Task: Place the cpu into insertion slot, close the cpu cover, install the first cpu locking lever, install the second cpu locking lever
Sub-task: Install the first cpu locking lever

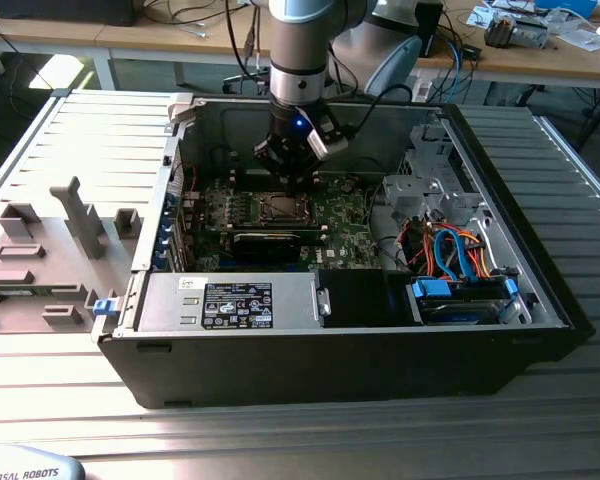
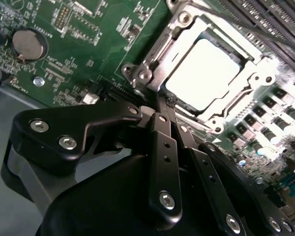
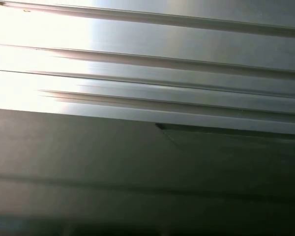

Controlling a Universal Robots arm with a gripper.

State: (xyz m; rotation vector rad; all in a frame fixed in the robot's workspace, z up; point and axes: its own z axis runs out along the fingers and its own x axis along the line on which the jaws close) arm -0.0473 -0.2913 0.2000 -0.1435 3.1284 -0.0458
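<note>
The cpu (image 2: pixel 201 73), a silver-grey square, lies in the insertion slot (image 1: pixel 280 208) on the green motherboard. The cpu cover (image 2: pixel 160 54), a silver frame with a square window, lies flat around the chip. My gripper (image 2: pixel 166 104) is shut, its two black fingers pressed together. Their tips sit at the edge of the socket frame beside a corner screw, with nothing visible between them. In the exterior view the gripper (image 1: pixel 292 183) hangs straight down inside the open computer case, just above the socket.
Memory slots (image 2: pixel 265 24) run along one side of the socket and a coin battery (image 2: pixel 27 44) sits on the other. The case holds a power supply (image 1: pixel 230 300) and a cabled drive cage (image 1: pixel 450 250). A grey fixture tray (image 1: pixel 40 250) lies outside, at the exterior view's left.
</note>
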